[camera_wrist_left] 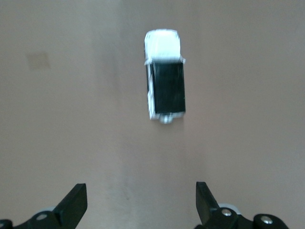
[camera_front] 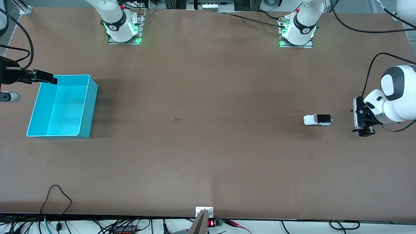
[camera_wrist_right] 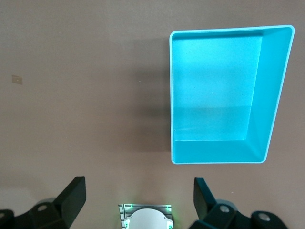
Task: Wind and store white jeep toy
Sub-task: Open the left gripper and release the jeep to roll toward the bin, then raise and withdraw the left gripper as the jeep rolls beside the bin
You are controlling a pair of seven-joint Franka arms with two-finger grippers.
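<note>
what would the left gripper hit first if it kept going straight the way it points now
Can't say for sure: in the left wrist view the white jeep toy sits on the table near where the left gripper points. The gripper's height is unclear, so it might meet the tabletop first.

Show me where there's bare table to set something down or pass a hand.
Widest free patch: the table between the bin and the jeep. The strip nearer the front camera is bare too. Tightest: between the jeep and the open left gripper. The open right gripper hangs over the bin's rim.
</note>
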